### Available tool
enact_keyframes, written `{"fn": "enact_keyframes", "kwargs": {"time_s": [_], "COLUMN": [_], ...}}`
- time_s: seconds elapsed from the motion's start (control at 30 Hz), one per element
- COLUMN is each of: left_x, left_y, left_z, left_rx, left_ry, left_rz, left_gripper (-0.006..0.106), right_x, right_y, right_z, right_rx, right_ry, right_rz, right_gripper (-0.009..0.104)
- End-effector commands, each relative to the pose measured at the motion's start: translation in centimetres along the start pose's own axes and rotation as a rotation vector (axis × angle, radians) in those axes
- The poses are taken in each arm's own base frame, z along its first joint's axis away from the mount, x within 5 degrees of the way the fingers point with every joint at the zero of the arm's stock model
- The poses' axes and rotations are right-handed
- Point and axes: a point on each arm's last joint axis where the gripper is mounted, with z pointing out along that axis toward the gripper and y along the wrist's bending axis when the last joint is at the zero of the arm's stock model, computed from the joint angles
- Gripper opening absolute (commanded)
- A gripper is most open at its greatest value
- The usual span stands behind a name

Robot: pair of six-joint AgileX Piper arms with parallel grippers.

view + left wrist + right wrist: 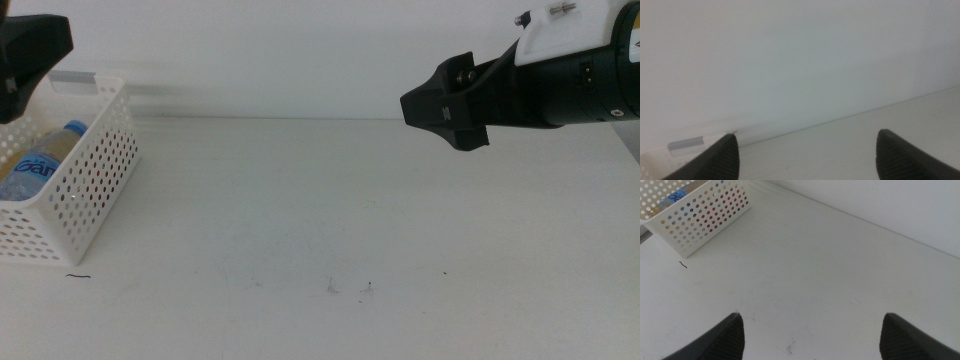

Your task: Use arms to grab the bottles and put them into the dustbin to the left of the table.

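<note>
The white perforated dustbin [85,190] stands at the table's left edge. Inside it lies a clear water bottle with a blue cap [48,158], with something yellowish beside it. My left gripper [28,55] hovers above the dustbin; in the left wrist view the left gripper [807,150] is open and empty, above the grey handle bar [686,144]. My right gripper [445,105] hangs open over the table's far right. From the right wrist view, the right gripper [812,330] holds nothing, and the dustbin [700,227] shows red through its holes.
The white table [330,210] carries only a few dark specks [333,287] near the front and a short dark mark [78,276] beside the dustbin. A white wall runs along the far edge.
</note>
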Motion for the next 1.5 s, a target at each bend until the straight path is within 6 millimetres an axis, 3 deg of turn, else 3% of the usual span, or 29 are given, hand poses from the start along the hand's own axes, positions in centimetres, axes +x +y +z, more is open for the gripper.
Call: {"fn": "enact_keyframes", "kwargs": {"time_s": [0.0, 0.33, 0.53, 1.0, 1.17, 1.3, 1.47], "left_x": [-0.1, -0.7, -0.3, -0.5, 0.2, 1.8, 8.2], "left_y": [-0.1, 0.0, 0.6, 0.6, 0.6, 0.4, -0.3], "left_z": [-0.1, -0.1, -0.7, -1.0, -1.0, -1.9, -3.0], "left_rx": [0.006, -0.004, -0.097, -0.123, -0.125, -0.141, -0.159], "left_ry": [-0.019, -0.085, -0.04, -0.063, 0.005, -0.055, -0.091], "left_rz": [-0.025, -0.098, -0.129, -0.078, -0.054, -0.052, -0.085], "left_gripper": [0.094, 0.094, 0.094, 0.094, 0.094, 0.094, 0.094], "right_x": [-0.3, -0.3, -0.3, -0.3, 0.4, 2.4, 7.4], "right_y": [-0.1, -0.1, -0.1, -0.1, -0.4, -1.7, -4.2], "right_z": [-0.2, -0.2, -0.2, -0.2, 0.4, 0.2, -1.2], "right_rx": [0.004, 0.004, 0.004, 0.004, 0.0, -0.014, 0.065], "right_ry": [-0.017, -0.017, -0.017, -0.017, -0.052, -0.216, -0.393], "right_rz": [-0.006, -0.006, -0.006, -0.006, 0.011, 0.117, 0.19], "right_gripper": [0.087, 0.087, 0.087, 0.087, 0.087, 0.087, 0.087]}}
